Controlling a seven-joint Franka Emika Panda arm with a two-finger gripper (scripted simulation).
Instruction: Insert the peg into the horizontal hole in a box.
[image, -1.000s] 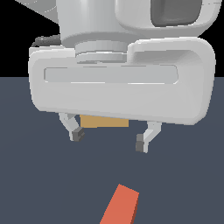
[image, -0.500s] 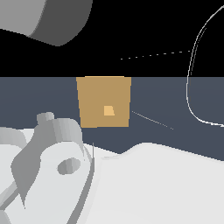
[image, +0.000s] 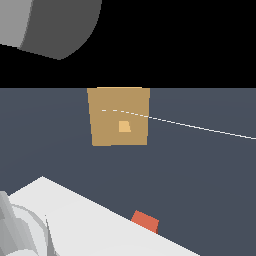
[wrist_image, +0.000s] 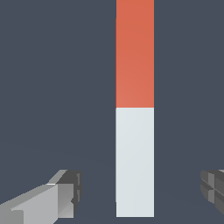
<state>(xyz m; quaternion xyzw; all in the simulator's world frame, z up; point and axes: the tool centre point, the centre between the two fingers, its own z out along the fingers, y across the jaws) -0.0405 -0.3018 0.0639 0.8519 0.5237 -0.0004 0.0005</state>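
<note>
The peg (wrist_image: 134, 109) lies flat on the dark floor, one half orange-red, the other pale grey-white. My gripper (wrist_image: 140, 187) is open, with one finger (wrist_image: 65, 192) on each side of the peg's white half and a gap to the peg on both sides. In the exterior view only the peg's orange end (image: 145, 221) peeks out behind my white arm (image: 75, 220); the fingers are hidden there. The tan box (image: 118, 116) stands farther back with its face towards the camera, and its small lighter hole (image: 124, 126) is in the middle of that face.
A grey, rounded part of the arm (image: 50, 25) fills the exterior view's upper left corner. A thin white line (image: 200, 128) runs across the box face towards the exterior view's right. Dark floor (image: 200, 175) lies between the peg and the box.
In the exterior view the arm has sunk lower and to the left. It now uncovers the whole box face, and the peg's orange end shows beside the arm.
</note>
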